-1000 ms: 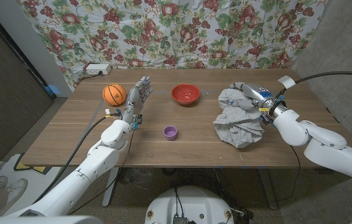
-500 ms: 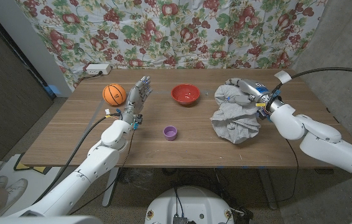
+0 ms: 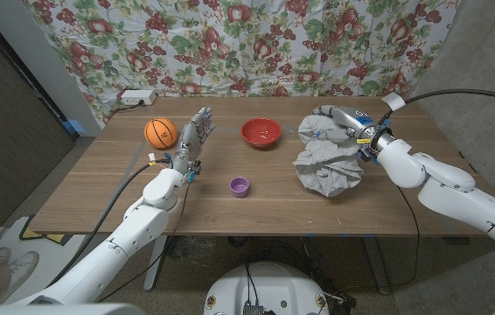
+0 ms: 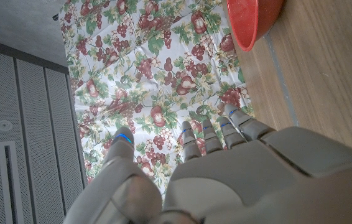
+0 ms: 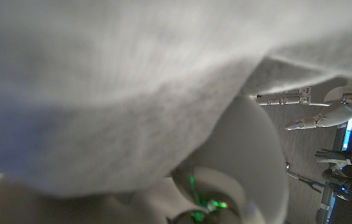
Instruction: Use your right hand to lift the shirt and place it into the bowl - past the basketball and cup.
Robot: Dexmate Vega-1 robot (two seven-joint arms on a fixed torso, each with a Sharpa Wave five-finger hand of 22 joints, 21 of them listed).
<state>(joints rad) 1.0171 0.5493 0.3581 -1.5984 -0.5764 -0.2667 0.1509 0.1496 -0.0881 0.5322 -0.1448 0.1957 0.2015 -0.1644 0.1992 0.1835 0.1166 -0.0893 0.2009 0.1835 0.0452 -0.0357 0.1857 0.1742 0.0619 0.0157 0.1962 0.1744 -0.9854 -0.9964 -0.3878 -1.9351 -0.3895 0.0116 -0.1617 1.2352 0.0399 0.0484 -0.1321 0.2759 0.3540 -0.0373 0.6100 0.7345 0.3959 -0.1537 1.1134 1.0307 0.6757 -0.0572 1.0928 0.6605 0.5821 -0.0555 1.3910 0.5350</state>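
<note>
The grey shirt (image 3: 328, 164) hangs bunched from my right hand (image 3: 345, 122), which grips its top at the table's right side; its lower folds look to touch the wood. Grey cloth (image 5: 132, 81) lies over the fingers in the right wrist view. The red bowl (image 3: 261, 132) sits left of the shirt at the back middle, and its rim (image 4: 254, 22) is also in the left wrist view. An orange basketball (image 3: 161, 132) lies at the back left. A small purple cup (image 3: 240, 185) stands in front of the bowl. My left hand (image 3: 193, 142) points level toward the back with fingers apart beside the ball, holding nothing.
A floral cloth (image 3: 256, 44) hangs behind the table. A white power strip (image 3: 135, 97) lies at the back left corner. Bare wood (image 3: 99, 192) lies in front of the ball and cup.
My right hand has lifted the shirt and carried it up and left toward the bowl. The left arm has not moved.
</note>
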